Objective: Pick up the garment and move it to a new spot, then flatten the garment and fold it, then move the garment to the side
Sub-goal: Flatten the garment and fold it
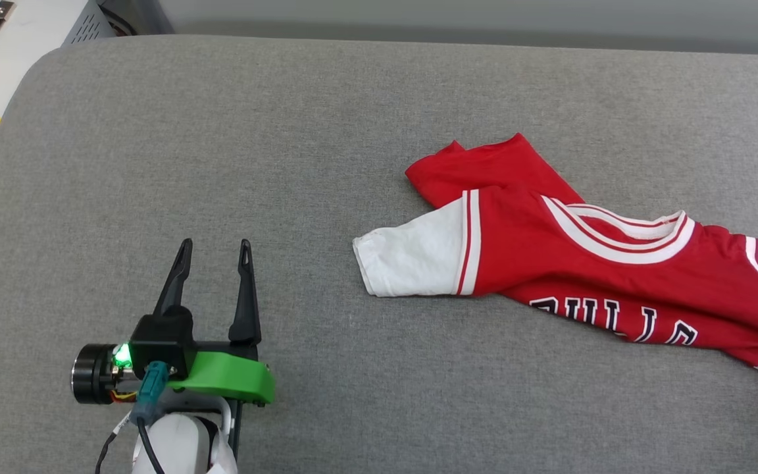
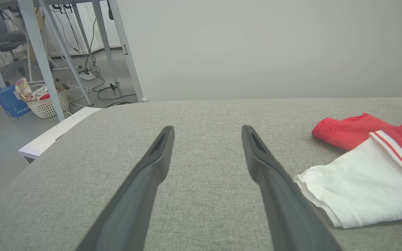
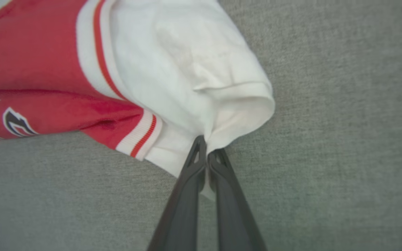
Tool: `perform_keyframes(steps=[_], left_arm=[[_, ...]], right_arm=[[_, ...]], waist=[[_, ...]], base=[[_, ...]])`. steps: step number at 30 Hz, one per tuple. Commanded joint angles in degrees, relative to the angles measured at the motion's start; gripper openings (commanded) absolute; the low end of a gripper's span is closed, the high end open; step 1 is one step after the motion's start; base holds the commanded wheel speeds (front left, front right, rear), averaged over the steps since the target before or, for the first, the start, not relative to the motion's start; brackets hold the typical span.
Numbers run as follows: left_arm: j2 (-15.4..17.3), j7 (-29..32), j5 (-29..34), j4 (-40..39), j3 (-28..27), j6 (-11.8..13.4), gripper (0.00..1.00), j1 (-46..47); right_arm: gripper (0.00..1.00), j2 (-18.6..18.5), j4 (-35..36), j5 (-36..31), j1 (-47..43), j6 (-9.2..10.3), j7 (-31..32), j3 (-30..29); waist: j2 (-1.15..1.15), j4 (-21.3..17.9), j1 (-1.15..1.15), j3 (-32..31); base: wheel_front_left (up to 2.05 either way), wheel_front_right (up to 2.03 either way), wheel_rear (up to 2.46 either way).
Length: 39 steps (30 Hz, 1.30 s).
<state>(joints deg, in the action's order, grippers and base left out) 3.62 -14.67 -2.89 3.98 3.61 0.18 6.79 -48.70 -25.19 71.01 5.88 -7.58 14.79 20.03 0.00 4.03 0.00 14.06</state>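
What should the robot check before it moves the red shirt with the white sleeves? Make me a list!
1. Right gripper shut on the white sleeve of the red jersey T-shirt: ok.
2. How much cloth it has pinched: cannot tell.
3. Left gripper open, holding nothing: ok.
4. Left gripper apart from the T-shirt: ok.
5. T-shirt lying flat on the grey fabric table: not ok, it is bunched and partly folded over itself.
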Motion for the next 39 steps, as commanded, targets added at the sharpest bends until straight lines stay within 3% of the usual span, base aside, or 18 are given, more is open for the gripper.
perform_keyframes(steps=[1, 2, 3, 4, 10, 15, 19, 23, 29, 36, 39], left_arm=[[0.2, -0.3, 0.5, 0.3, -0.1, -0.3, 1.0, -0.5], [0.2, -0.3, 0.5, 0.5, -0.3, -0.3, 1.0, -0.7], [0.3, -0.3, 0.5, 0.7, -0.4, -0.3, 1.0, -0.8], [0.4, -0.3, 0.5, 0.9, -0.6, -0.2, 1.0, -0.9], [1.3, -0.3, 0.4, 0.8, -1.8, -0.3, 1.0, -1.2], [3.5, -0.3, 0.2, 0.0, -2.6, -2.0, 1.0, 0.5], [5.9, -0.3, -0.3, 0.3, -1.9, -4.6, 1.0, 4.1], [9.3, 1.8, -1.9, 2.1, 0.7, -6.8, 1.0, 10.6], [14.9, 13.6, -10.5, 3.1, 10.4, -7.6, 1.0, 20.6], [23.3, 34.4, -28.1, 4.6, 26.1, -7.7, 1.0, 33.3], [25.2, 43.8, -35.5, 5.2, 32.9, -7.7, 1.0, 38.1]], right_arm=[[0.0, 0.9, -1.3, -1.6, 0.2, 0.09, -1.0, 0.2], [0.0, 1.7, -1.8, -2.2, 0.5, 0.09, -2.2, 0.1], [0.18, 2.2, -1.9, -2.8, 0.8, 0.09, -3.7, -0.4], [1.0, 2.5, -2.1, -3.8, 1.1, 0.09, -5.7, -0.9], [1.0, 2.8, -0.5, -11.6, 1.2, 0.09, -17.0, -4.2], [1.0, 5.0, 2.1, -21.3, 0.9, 0.09, -25.2, -9.8], [1.0, 9.3, 6.8, -29.8, 0.8, 0.09, -27.6, -16.1], [1.0, 16.1, 14.4, -39.4, -0.3, 0.09, -28.3, -22.7], [1.0, 25.0, 24.9, -49.7, -3.0, 0.09, -25.8, -26.7], [1.0, 28.8, 30.0, -53.0, -4.1, 0.09, -22.8, -26.8], [1.0, 29.2, 30.6, -53.4, -3.7, 0.09, -22.1, -26.7]], waist=[[0.0, 0.0, 0.0, -0.3], [0.0, -0.1, 0.0, -0.6], [0.0, -0.2, 0.0, -1.0], [0.0, -0.3, 0.0, -1.3], [0.0, -1.2, 0.0, -3.5], [0.0, -2.2, 0.0, -4.6], [0.0, -2.8, 0.0, -4.8], [0.0, -3.2, 0.0, -4.4], [0.0, -3.8, 0.0, -3.1], [0.0, -4.8, 0.0, -0.4], [0.0, -5.3, 0.0, 0.9]], base=[[0.0, 0.0, 0.0], [0.0, 0.0, 0.0], [0.0, 0.0, 0.0], [0.0, 0.0, 0.0], [0.0, 0.0, 0.0], [0.0, 0.0, 0.0], [0.0, 0.0, 0.0], [0.0, 0.0, 0.0], [0.0, 0.0, 0.0], [0.0, 0.0, 0.0], [0.0, 0.0, 0.0]])
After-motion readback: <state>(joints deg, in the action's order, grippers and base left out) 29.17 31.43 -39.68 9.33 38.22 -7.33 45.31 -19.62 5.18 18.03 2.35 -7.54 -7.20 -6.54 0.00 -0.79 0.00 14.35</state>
